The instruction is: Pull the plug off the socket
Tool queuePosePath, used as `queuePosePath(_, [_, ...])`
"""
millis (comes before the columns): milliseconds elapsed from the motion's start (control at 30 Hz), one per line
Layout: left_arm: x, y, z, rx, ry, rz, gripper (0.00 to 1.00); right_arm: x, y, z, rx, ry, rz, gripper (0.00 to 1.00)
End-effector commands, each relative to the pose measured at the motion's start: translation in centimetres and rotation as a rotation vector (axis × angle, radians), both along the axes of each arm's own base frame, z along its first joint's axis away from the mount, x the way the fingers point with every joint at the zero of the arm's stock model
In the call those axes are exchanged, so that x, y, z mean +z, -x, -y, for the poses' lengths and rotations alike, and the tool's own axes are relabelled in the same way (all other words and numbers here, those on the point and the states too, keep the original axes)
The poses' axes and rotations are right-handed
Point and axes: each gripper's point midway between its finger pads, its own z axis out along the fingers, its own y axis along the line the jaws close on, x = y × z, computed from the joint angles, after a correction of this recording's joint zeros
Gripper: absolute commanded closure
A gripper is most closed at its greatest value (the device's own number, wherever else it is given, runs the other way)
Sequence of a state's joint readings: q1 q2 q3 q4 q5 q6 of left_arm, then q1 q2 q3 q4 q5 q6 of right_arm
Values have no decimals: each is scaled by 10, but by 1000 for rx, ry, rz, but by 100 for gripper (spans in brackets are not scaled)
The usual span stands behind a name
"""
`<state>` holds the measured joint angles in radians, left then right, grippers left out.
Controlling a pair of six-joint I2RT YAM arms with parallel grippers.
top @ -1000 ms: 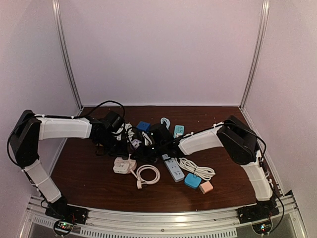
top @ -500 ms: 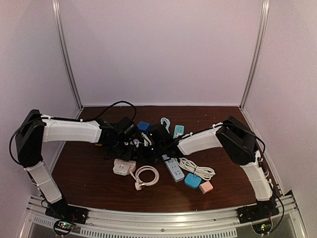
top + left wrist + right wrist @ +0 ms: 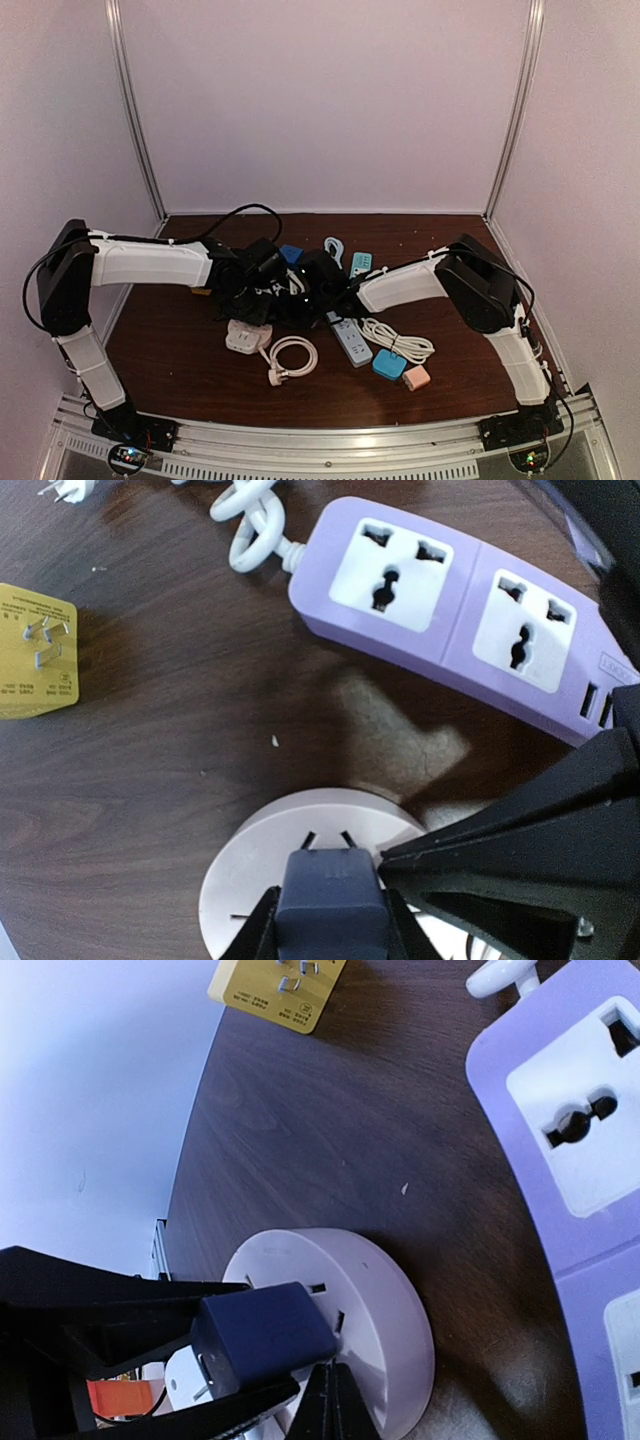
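A round white socket (image 3: 262,865) lies flat on the dark table, also in the right wrist view (image 3: 385,1305). A dark blue plug (image 3: 330,890) stands on its face, and its prongs are hidden. My left gripper (image 3: 331,935) is shut on the plug, one finger on each side. My right gripper (image 3: 333,1392) is shut, and its tips press on the socket's face beside the plug (image 3: 262,1335). In the top view both grippers meet at the table's middle, left gripper (image 3: 262,287) and right gripper (image 3: 298,296).
A purple power strip (image 3: 450,610) lies just beyond the socket, and a yellow adapter (image 3: 35,650) to its left. Nearer the front lie a white adapter (image 3: 243,337), a coiled white cable (image 3: 290,355), a white strip (image 3: 350,340) and blue (image 3: 389,364) and pink (image 3: 416,377) cubes.
My left arm has turned its gripper a little, keeping it at the table's middle next to the right gripper. The right arm has stayed where it was.
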<state>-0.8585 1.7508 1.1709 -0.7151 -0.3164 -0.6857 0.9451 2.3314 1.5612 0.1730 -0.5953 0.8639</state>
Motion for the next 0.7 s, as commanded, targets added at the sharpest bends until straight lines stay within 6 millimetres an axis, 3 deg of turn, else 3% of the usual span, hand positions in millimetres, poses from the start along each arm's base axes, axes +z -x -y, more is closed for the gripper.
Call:
queuePosePath(0, [24,-15,21,5,207,14,92,-116,31,53,-32,346,-158,100])
queuePosePath(133, [21,-18,12,65,362,-57,92,-115,31,53,-31,346,-155,100])
queuePosePath(267, [18,-17,9,70,386,-82,92,-114,31,51,-27,346,-149,100])
queuePosePath(667, [39,-20,4,9,49,132,96,-116,30,49,-19,356,-147,100])
